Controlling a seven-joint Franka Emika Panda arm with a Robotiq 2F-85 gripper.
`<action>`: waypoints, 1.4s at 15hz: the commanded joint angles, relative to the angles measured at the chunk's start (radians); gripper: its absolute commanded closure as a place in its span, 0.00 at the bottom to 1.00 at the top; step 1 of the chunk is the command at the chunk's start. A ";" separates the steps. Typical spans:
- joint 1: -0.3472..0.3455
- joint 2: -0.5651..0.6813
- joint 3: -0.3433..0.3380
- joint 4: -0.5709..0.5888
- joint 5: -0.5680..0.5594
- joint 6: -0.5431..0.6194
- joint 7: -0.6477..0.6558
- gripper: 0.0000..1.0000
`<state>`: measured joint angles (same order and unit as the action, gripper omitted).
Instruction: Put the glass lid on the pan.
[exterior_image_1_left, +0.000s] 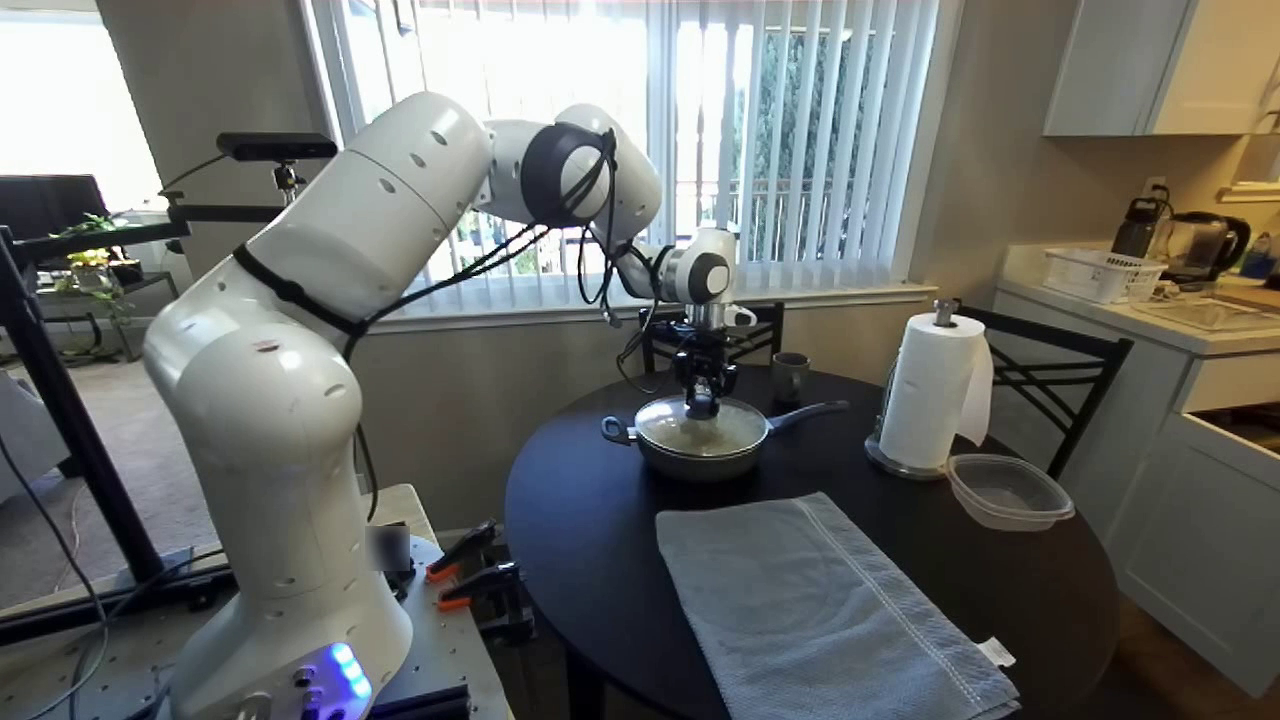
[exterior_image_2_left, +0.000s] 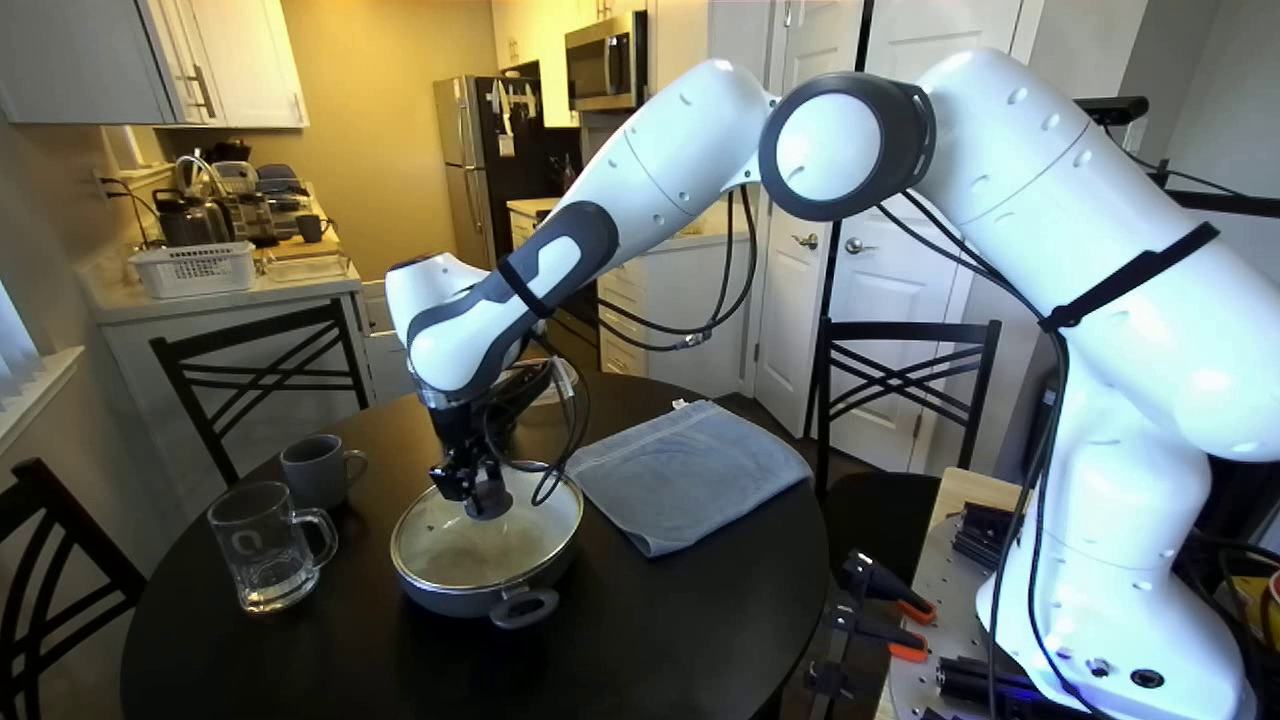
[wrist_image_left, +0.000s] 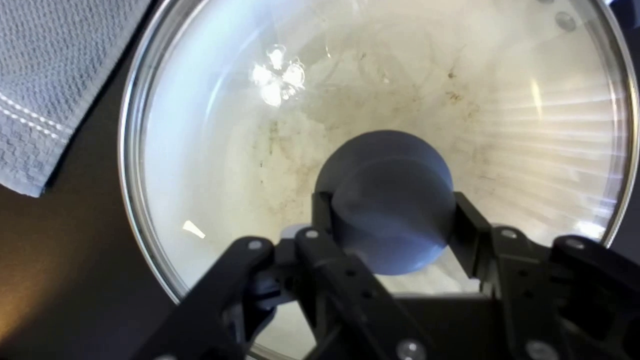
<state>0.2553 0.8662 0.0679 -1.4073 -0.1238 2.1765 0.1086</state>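
In an exterior view I looked over the surface (exterior_image_1_left: 590, 520) toward the window (exterior_image_1_left: 720, 120), arm (exterior_image_1_left: 390, 210) near at frame left. In an exterior view I faced the fridge (exterior_image_2_left: 470, 180), arm at frame right. Both shared surface, arm and pan (exterior_image_1_left: 700, 468). My wrist view peered closely down past the fingers (wrist_image_left: 469, 230) onto the glass lid (wrist_image_left: 380, 110).

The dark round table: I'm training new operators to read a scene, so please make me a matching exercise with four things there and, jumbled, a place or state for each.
Things
1. glass lid
2. paper towel roll
3. glass beer mug
4. blue-grey towel

Places or states
A. beside the grey mug
B. lying flat on the tabletop
C. covering the pan, its dark knob held by the gripper
D. upright on a stand

Pairs: 1-C; 2-D; 3-A; 4-B
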 joint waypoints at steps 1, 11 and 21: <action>0.009 0.013 -0.006 -0.009 -0.008 0.055 0.000 0.67; -0.027 -0.001 0.018 -0.029 0.044 0.095 -0.014 0.67; -0.023 0.002 0.000 -0.028 0.049 0.103 0.001 0.17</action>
<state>0.2376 0.8721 0.0719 -1.4148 -0.0807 2.2572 0.1086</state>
